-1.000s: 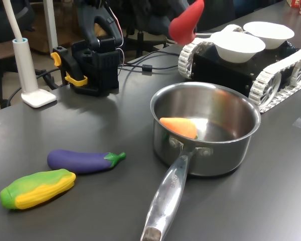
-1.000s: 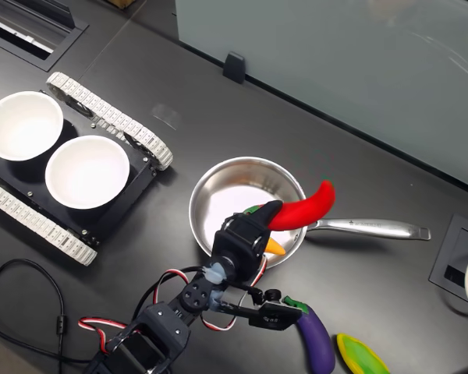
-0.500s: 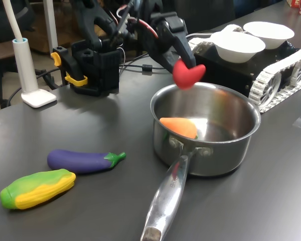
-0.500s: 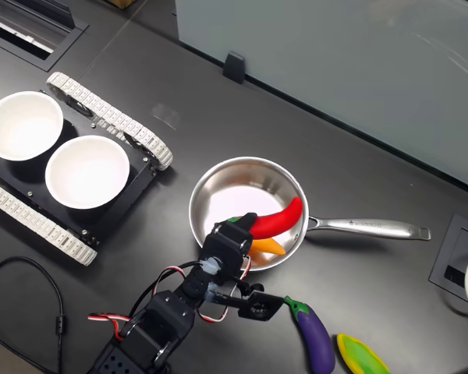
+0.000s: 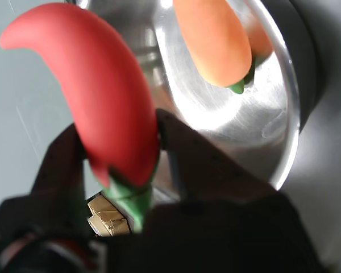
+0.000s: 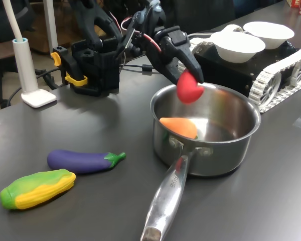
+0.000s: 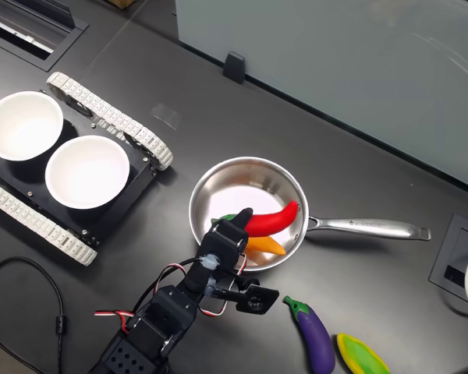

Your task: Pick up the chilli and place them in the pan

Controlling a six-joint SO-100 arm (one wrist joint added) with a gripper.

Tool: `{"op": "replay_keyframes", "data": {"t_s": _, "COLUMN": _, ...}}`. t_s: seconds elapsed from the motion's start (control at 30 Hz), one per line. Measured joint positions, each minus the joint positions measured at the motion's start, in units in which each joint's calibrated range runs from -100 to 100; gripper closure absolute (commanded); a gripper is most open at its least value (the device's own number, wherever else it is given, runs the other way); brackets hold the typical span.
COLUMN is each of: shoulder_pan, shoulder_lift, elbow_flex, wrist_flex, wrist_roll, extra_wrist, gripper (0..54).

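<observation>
The gripper [image 5: 122, 165] is opening on the stem end of the chilli [image 5: 96, 85], releasing it above the pan's [image 6: 241, 145] near rim, red tip over the pan. An orange carrot [image 6: 179, 126] lies inside the pan. An eggplant [image 6: 83, 160] and a corn cob [image 6: 37, 188] rest near the table's [image 6: 271, 201] front edge.

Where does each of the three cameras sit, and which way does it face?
Wrist view: on the arm, looking past the gripper and its chilli into the pan.
First exterior view: raised above the table, angled down, facing the pan's handle; arm and base show.
Second exterior view: overhead, looking down; arm enters from below.
All share the chilli, the pan and the orange toy.
</observation>
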State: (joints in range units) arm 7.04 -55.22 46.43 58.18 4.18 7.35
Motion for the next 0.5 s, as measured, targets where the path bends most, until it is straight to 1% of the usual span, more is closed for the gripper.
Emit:
{"op": "replay_keyframes", "data": {"t_s": 0.17, "shoulder_pan": -1.5, "shoulder_lift": -1.1, "elbow_flex": 0.0, "wrist_flex": 3.5, "wrist_roll": 0.0, "extra_wrist": 0.1, "gripper": 22.0}}
{"op": "replay_keyframes", "data": {"t_s": 0.3, "shoulder_pan": -2.1, "shoulder_lift": -2.4, "elbow_flex": 0.0, "wrist_flex": 6.1, "wrist_roll": 0.1, "extra_wrist": -0.2, "gripper": 20.3}}
{"op": "replay_keyframes", "data": {"t_s": 0.5, "shoulder_pan": -1.5, "shoulder_lift": -4.2, "elbow_flex": 0.0, "wrist_flex": 7.4, "wrist_roll": 0.6, "extra_wrist": -0.3, "gripper": 18.6}}
